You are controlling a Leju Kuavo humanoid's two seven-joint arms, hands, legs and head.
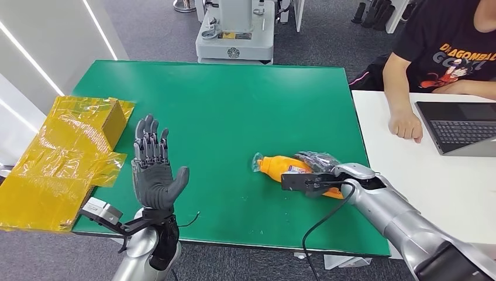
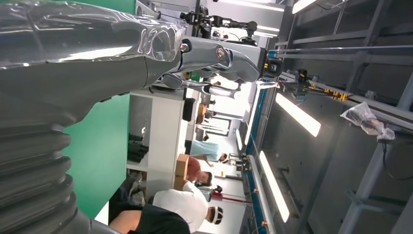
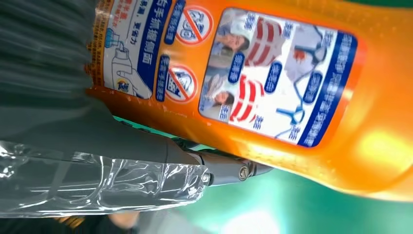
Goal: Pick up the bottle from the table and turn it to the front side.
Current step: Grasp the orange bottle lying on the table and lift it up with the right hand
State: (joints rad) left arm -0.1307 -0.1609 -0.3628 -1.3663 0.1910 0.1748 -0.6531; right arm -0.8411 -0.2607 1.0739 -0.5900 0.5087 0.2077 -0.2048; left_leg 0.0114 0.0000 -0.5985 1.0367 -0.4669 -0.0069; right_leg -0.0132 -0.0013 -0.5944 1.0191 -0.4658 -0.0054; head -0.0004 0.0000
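1. Head view: the orange bottle (image 1: pixel 285 167) lies on its side on the green bench (image 1: pixel 234 111), near the bench's right part, its capped end pointing toward the left.
2. The right hand (image 1: pixel 319 167) rests over the bottle's wider end, fingers draped on it; it does not grip the bottle where it lies.
3. Right wrist view: the bottle (image 3: pixel 302 87) is close up, its back label with pictograms and printed text facing the camera, and a plastic-wrapped thumb (image 3: pixel 146 165) lies against its lower side, with green bench surface beyond.
4. The left hand (image 1: pixel 153 170) stands upright over the bench's near left edge, palm toward the camera, fingers straight and spread, holding nothing.
5. Left wrist view: the left hand's grey thumb (image 2: pixel 214 56) reaches out into the room, touching nothing.
6. Yellow sheeting (image 1: pixel 64 158) covers a box at the bench's left edge.
7. At a white desk (image 1: pixel 421 175) to the right, a person (image 1: pixel 444 47) in a black shirt rests a hand just beside a laptop (image 1: pixel 462 126).
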